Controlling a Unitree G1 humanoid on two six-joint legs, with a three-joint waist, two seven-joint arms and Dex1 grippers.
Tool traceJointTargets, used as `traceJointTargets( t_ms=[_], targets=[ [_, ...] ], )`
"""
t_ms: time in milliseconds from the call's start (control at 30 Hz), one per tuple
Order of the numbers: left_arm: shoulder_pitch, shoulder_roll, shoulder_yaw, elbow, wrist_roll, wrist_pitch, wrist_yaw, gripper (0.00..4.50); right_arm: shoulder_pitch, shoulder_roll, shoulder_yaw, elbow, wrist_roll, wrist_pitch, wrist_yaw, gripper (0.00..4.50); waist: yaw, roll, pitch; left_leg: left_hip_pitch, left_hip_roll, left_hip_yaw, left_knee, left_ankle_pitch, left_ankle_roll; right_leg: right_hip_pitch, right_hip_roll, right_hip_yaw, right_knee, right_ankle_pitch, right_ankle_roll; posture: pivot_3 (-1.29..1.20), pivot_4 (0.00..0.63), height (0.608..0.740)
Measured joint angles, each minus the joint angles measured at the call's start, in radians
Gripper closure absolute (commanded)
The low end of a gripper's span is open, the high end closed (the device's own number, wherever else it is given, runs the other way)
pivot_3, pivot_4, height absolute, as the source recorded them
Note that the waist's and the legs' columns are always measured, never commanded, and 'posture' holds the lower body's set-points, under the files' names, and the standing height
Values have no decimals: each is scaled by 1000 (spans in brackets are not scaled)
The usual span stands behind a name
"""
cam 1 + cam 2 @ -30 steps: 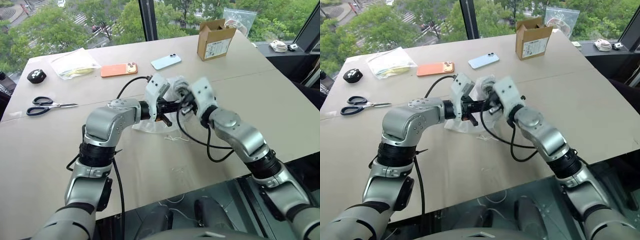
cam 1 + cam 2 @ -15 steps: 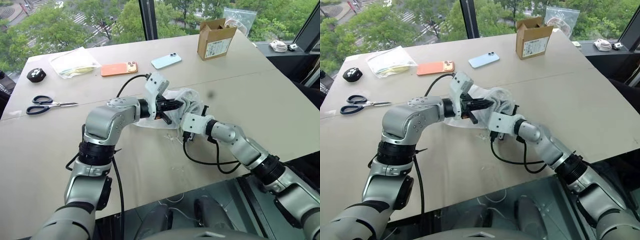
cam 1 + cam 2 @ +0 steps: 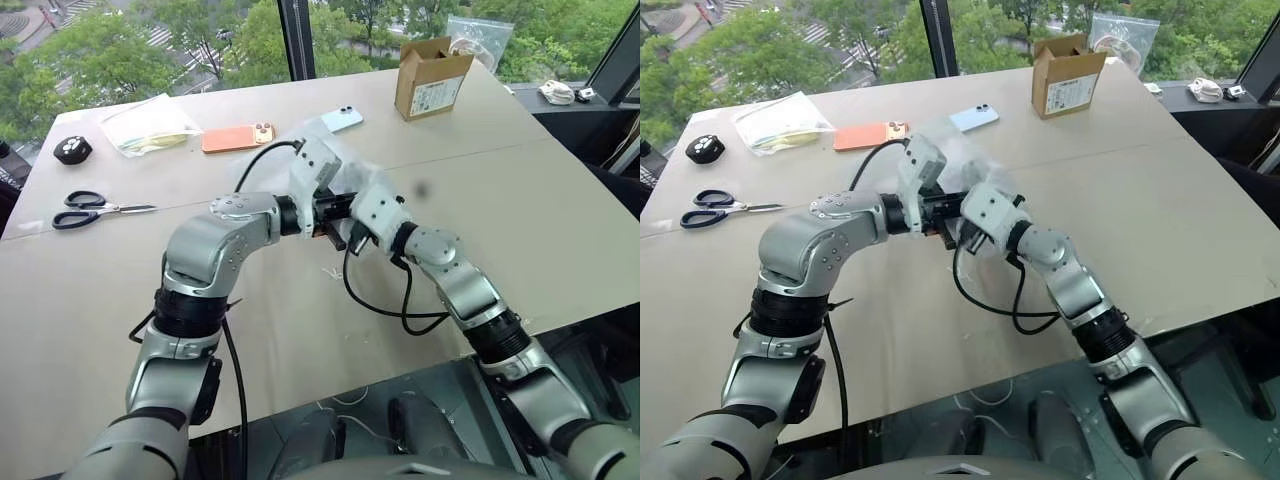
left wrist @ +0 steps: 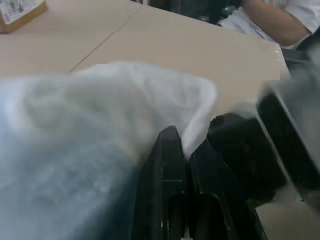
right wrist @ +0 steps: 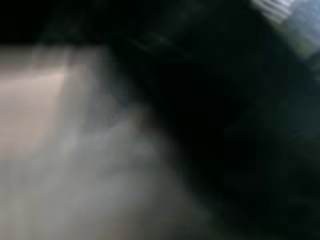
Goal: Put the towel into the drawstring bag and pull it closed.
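In the left eye view, the drawstring bag (image 3: 345,175) sits just above the centre of the frame, lifted off the tan table (image 3: 520,210) as a pale translucent bundle. The left gripper (image 3: 338,208) reaches in from the left and its black fingers are clenched on the bag's fabric. The right gripper (image 3: 352,228) comes up from the lower right and meets the left one at the bag's lower edge; its fingers are hidden behind the white wrist housing, so what they pinch cannot be told. A loose bit of white cord (image 3: 335,272) lies on the table just below the two wrists. Along the upper left of the frame lie black scissors (image 3: 95,210), a small black round object (image 3: 72,151), a clear zip bag (image 3: 150,127), an orange phone (image 3: 238,138) and a light blue phone (image 3: 335,121) partly hidden by the raised bag. A cardboard box (image 3: 430,77) stands at upper right.

The right eye view gives the same layout, the bag (image 3: 960,165) again held above the table centre.

In the left wrist view, the two black fingers (image 4: 167,170) are pressed together with a fold of white fabric caught between them. Through the bag (image 4: 125,100), at the lower left of the frame, a blue-grey mass shows, the towel (image 4: 60,175) inside.

The right wrist view is blurred: a pale fabric haze at lower left, darkness to the right.
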Motion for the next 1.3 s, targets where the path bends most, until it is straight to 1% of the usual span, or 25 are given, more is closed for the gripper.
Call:
traceJointTargets(
  t_ms=[67, 100, 133, 167, 200, 233, 267, 300, 367, 400, 433, 467, 567, 667, 800, 900, 967, 1000, 1033, 1067, 1100, 1133, 1233, 1300],
  targets=[
    [7, 5, -9, 1, 0, -1, -4, 4500, 20, 57, -87, -8, 89, 91, -10, 4484, 6, 0, 0, 0, -1, -2, 0, 0, 0, 0, 0, -1, 0, 0, 0, 0, 150, 740],
    [8, 10, -14, 4, 1, -1, -8, 4500, 41, 100, -157, -13, 166, 153, -23, 4484, 7, 0, 0, 0, -1, -2, 0, 0, 0, 0, 0, -1, 0, 0, 0, 0, 150, 740],
    [9, 12, -18, 7, 1, -1, -11, 4500, 54, 126, -198, -16, 206, 188, -31, 4484, 7, 0, 0, 0, -1, -2, 0, 0, 0, 0, 0, -1, 0, 0, 0, 0, 150, 740],
    [9, 15, -20, 12, 3, -2, -11, 4500, 71, 163, -264, -26, 290, 254, -42, 4484, 6, 1, 0, 0, -1, -2, 0, 0, 0, 0, 0, -1, 0, 0, 0, 0, 150, 740],
    [9, 16, -22, 14, 4, -2, -11, 4500, 76, 178, -288, -30, 320, 277, -47, 4484, 5, 1, 0, 0, -1, -2, 0, 0, 0, 0, 0, -1, 0, 0, 0, 0, 150, 740],
    [9, 16, -24, 18, 5, -5, -11, 4500, 85, 213, -334, -50, 390, 331, -58, 4484, 3, 1, 1, 0, -1, -2, 0, 0, 0, 0, 0, -1, 0, 0, 0, 0, 150, 740],
    [9, 15, -26, 20, 6, -9, -11, 4500, 86, 236, -361, -69, 434, 367, -69, 3610, -1, 1, 1, 0, -1, -2, 0, 0, 0, 0, 0, -1, 0, 0, 0, 0, 150, 740],
    [6, 15, -24, 19, 6, -22, -11, 4500, 87, 237, -379, -85, 463, 399, -75, 3289, -3, 1, 1, 0, -1, -2, 0, 0, 0, 0, 0, -1, 0, 0, 0, 0, 150, 740],
    [5, 14, -18, 19, 6, -39, -9, 4500, 89, 229, -382, -101, 473, 425, -79, 2307, -5, 1, 1, 0, -1, -1, 0, 0, 0, 0, -1, -1, 0, 0, 0, 0, 150, 740],
    [5, 14, -15, 21, 8, -43, -5, 4500, 90, 226, -380, -106, 473, 435, -82, 1983, -5, 1, 1, 0, -1, -1, 0, 0, 0, 0, -1, 0, 0, 0, 0, 0, 150, 740],
    [2, 10, -13, 29, 10, -49, 2, 4500, 94, 227, -380, -110, 473, 439, -93, 1545, -6, 1, 0, 0, -1, -1, 0, 0, 0, 0, -1, -1, 1, 0, 0, 0, 150, 740],
    [-1, 6, -11, 40, 14, -55, 10, 4500, 99, 229, -381, -113, 474, 442, -105, 1010, -6, 1, 0, 0, -1, -2, 0, 0, 0, 0, -1, -1, 1, 0, 0, 0, 150, 740],
    [-21, -16, 0, 96, 39, -72, 51, 4500, 118, 225, -385, -133, 488, 464, -122, 74, -6, 1, 0, 0, -1, -1, 0, 0, 0, 0, -1, -1, 1, 0, 0, 0, 150, 740],
    [-36, -19, 7, 160, 72, -94, 89, 4500, 143, 185, -378, -211, 528, 495, -97, 74, -5, 1, 0, 0, -1, -1, 1, 0, 0, 0, -2, 0, 1, 0, 0, 0, 150, 740],
    [-37, -21, 6, 212, 98, -107, 100, 4500, 191, 98, -360, -320, 584, 520, -25, 74, -4, 1, 0, 0, -1, -1, 1, 0, 0, 0, -2, 0, 1, 0, 1, 0, 150, 740],
    [-37, -21, 6, 214, 99, -116, 98, 4500, 249, -1, -343, -393, 626, 523, 66, 74, -1, 1, 0, 0, -1, -1, 1, 0, 0, 0, -2, 0, 1, 0, 1, 0, 150, 740],
    [-37, -21, 7, 214, 100, -122, 98, 4500, 282, -97, -355, -430, 649, 495, 143, 74, 4, 0, 0, 0, -1, -1, 1, 0, 0, 0, -2, 0, 0, 1, 1, 0, 150, 740],
    [-37, -21, 7, 214, 100, -122, 98, 4500, 284, -111, -355, -432, 649, 490, 153, 74, 6, 0, 0, 0, -2, -1, 1, 0, 0, 0, -2, 0, 1, 1, 1, 0, 150, 740],
    [-37, -24, 6, 214, 100, -125, 98, 4500, 293, -176, -344, -430, 619, 440, 196, 74, 7, 0, 0, 0, -2, -1, 0, 0, 0, 0, -2, 0, 0, 1, 1, 0, 150, 740],
    [-37, -25, 6, 214, 100, -126, 98, 4500, 295, -206, -343, -421, 601, 418, 213, 74, 9, 0, 0, 0, -2, -1, 1, 0, 0, 0, -2, 0, 0, 1, 2, 0, 150, 740],
    [-37, -24, 6, 215, 102, -128, 98, 4500, 292, -250, -341, -378, 545, 352, 224, 74, 11, 0, 0, 0, -2, -1, 1, 0, 0, 0, -2, 0, 0, 1, 2, 0, 150, 740],
    [-37, -24, 6, 215, 102, -129, 98, 4500, 289, -258, -343, -359, 527, 334, 222, 74, 12, 0, 0, 0, -2, 0, 1, 0, 0, 0, -2, 0, 0, 1, 2, 0, 150, 740],
    [-36, -25, 6, 216, 107, -132, 98, 4500, 254, -312, -306, -198, 350, 163, 193, 74, 16, 0, 0, 0, -2, 0, 1, 0, 0, 0, -2, 0, 1, 1, 2, 0, 150, 740],
    [-36, -24, 6, 216, 110, -133, 95, 4500, 239, -342, -268, -126, 260, 78, 187, 74, 18, 0, 0, 0, -2, 0, 1, 0, 0, 0, -3, 0, 1, 1, 2, 0, 150, 740]
  ],
)
